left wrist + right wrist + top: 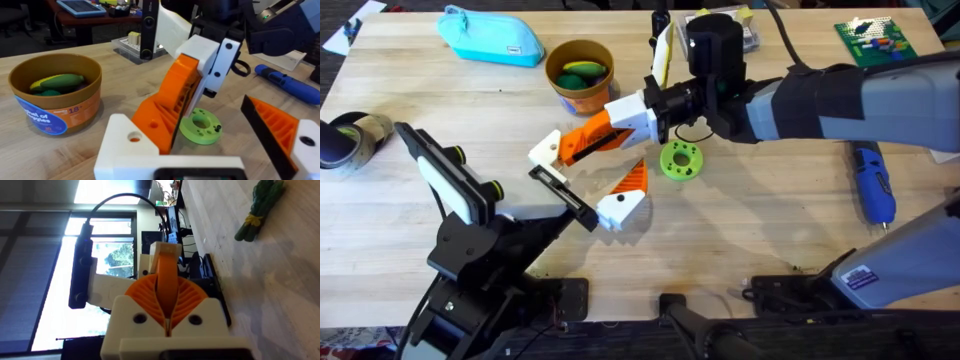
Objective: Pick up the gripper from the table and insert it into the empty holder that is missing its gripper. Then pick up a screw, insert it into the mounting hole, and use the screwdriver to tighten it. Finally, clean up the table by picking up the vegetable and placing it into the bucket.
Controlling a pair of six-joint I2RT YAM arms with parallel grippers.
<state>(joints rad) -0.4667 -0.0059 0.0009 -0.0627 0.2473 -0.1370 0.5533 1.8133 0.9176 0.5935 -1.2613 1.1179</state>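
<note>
Gripper (623, 199) beside left pincer (588, 215)

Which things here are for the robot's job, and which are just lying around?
For the job:
the gripper
screwdriver
bucket
green vegetable bunch

Just lying about:
blue pouch
tape roll
green circuit board
</note>
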